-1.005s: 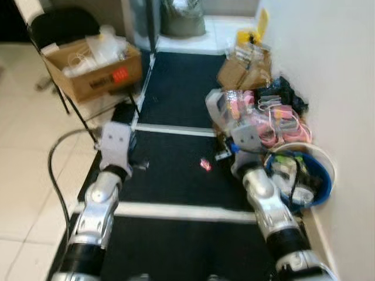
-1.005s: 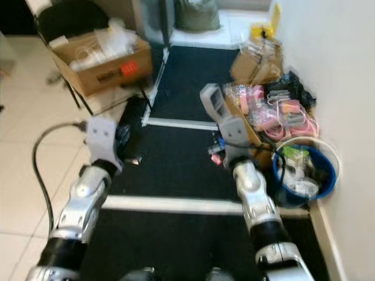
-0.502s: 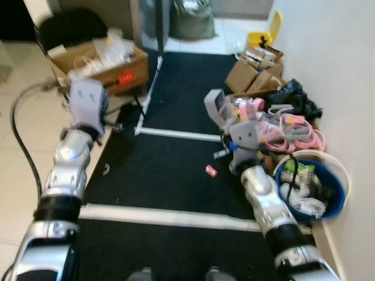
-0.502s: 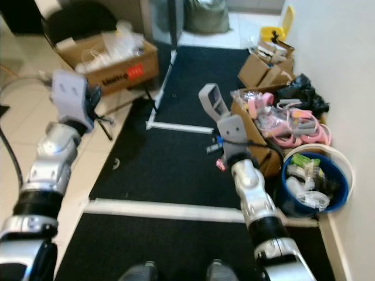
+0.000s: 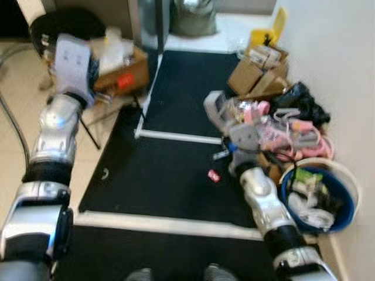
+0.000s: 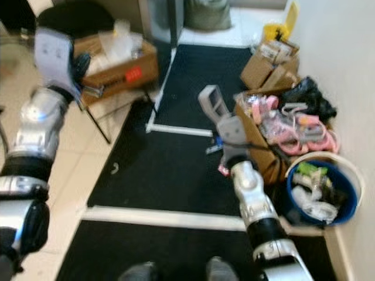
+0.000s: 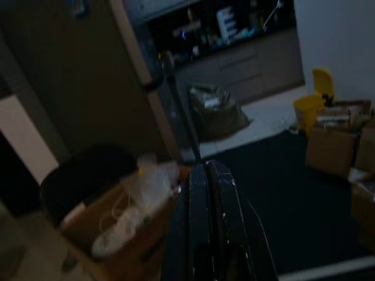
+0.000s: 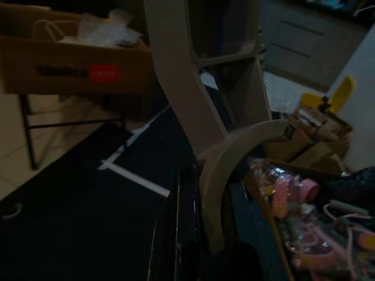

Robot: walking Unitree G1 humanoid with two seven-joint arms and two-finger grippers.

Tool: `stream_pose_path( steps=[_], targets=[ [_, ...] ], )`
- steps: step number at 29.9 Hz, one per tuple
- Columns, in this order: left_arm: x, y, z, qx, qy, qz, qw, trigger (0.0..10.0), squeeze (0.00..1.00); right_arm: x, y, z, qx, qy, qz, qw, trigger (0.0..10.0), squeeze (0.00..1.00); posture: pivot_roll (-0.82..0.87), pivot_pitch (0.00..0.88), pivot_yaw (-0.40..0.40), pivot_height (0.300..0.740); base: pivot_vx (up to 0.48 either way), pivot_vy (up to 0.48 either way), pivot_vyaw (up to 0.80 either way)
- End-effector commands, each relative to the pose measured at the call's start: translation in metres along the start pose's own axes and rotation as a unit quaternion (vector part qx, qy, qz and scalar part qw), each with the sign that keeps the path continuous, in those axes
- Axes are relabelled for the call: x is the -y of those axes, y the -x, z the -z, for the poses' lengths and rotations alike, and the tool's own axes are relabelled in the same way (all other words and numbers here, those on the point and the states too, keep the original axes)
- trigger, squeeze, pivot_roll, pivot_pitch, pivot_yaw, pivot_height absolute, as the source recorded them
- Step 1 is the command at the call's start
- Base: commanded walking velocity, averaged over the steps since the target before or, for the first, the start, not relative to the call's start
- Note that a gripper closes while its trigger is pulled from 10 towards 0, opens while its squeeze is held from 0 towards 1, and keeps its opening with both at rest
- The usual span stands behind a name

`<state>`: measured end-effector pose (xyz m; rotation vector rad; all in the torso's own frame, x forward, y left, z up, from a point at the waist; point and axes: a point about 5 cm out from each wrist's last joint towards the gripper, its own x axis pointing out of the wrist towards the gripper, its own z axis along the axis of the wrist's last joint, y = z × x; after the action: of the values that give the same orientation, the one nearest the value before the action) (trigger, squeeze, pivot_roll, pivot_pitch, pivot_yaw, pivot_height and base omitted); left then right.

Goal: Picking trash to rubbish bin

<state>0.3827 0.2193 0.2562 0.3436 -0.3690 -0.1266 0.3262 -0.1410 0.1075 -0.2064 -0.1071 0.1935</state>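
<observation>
1. The right claw (image 8: 202, 234) grips a grey plastic piece (image 5: 215, 111), held up over the mat (image 5: 176, 88) at 12 o'clock from the arm.
2. It looks light and stiff, so gripping its thin curved end should work.
3. The left claw (image 7: 208, 222) is clenched with nothing in it, up near the box (image 5: 120, 70).
4. The bin (image 5: 345, 193) sits at 3 o'clock, nearly full. Pink hangers (image 5: 293, 132) crowd beside it. A red scrap (image 5: 213, 175) lies on the mat.
</observation>
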Motion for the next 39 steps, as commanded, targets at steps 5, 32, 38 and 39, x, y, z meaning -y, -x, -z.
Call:
stream_pose_path(
  steps=[5,32,38,39],
  targets=[
    [0.003,0.007,0.016,-0.022,-0.001,0.011,1.0,10.0,0.0,-0.002,0.001,0.0,0.002,-0.005,0.001,1.0,10.0,0.0,0.08,0.045,-0.003,0.74,0.285,0.0,0.0],
    [0.092,0.134,0.083,-0.163,0.129,-0.046,0.977,10.0,0.0,-0.004,0.006,0.016,-0.045,-0.078,0.011,0.996,10.0,0.0,0.07,0.064,-0.04,0.74,0.28,0.0,0.0],
    [0.096,0.133,0.081,-0.167,0.128,-0.043,0.977,10.0,0.0,-0.002,0.007,0.02,-0.057,-0.078,0.017,0.995,10.0,0.0,0.06,0.056,-0.038,0.74,0.275,0.0,0.0],
    [0.097,0.133,0.081,-0.169,0.128,-0.043,0.976,10.0,0.0,-0.001,0.007,0.021,-0.06,-0.08,0.02,0.995,10.0,0.0,0.06,0.053,-0.038,0.74,0.274,0.0,0.0]
  ],
)
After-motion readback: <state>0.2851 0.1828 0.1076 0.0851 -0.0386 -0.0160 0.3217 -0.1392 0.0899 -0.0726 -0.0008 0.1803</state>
